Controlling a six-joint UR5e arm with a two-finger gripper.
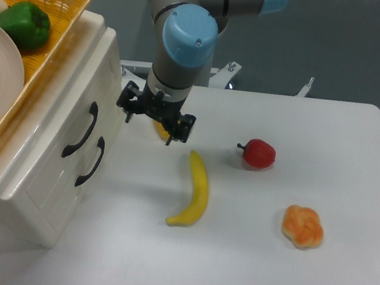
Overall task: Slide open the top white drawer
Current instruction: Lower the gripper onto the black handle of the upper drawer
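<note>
1. Top drawer (67, 139) sits closed in the cabinet at the bench's left, handle (80, 129) untouched.
2. Gripper (154, 117) hovers near the handle, fingers spread, holding nothing.
3. I judge the approach needs one finger behind the handle bow before pulling straight out.

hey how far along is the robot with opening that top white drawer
Nothing is done: the glossy white top drawer with its curved black handle sits flush and shut. In hand: the empty two-finger gripper hangs open beside the cabinet, short of the handle. Left: grasping it and pulling.
</note>
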